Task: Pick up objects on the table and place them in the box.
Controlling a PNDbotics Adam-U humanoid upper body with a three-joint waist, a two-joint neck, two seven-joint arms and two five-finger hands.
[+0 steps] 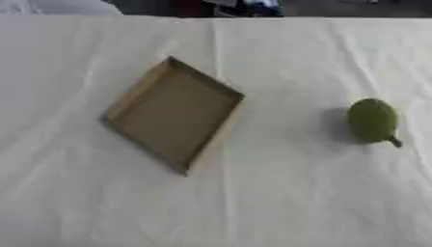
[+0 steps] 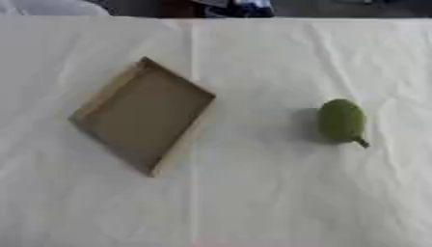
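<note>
Honestly we can't pin this down to a kitchen or an office; it looks more like a staged test setup, maybe a lab. What we've got is a table (image 1: 278, 202) covered in a creased white cloth (image 2: 253, 193) filling nearly the whole view, with just a shallow cardboard box (image 1: 135, 94) and a green pear-like fruit (image 1: 372, 120) laid out well apart on it. Past the far edge there's a dark strip with some blurry clutter (image 1: 245, 7) we can't make out.
</note>
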